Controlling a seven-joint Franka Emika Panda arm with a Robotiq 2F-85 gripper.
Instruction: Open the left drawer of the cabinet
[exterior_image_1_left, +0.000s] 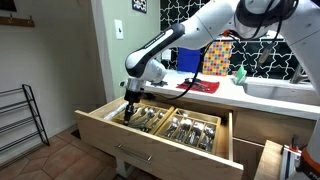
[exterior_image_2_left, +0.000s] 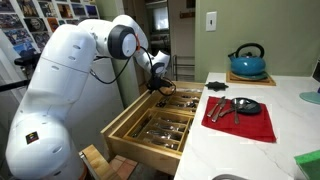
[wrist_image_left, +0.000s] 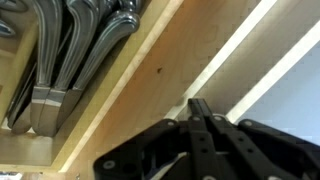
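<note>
One drawer is standing well out, but opening is not yet done; the tool, pinched fully together on nothing, is needing to pull the drawer further out.

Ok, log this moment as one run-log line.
drawer: open | pincer: shut, at drawer's wooden rim | cutlery: lying inside drawer

The drawer is pulled out below the countertop, cutlery is laid inside, and a kettle is set beyond a mat.
</note>
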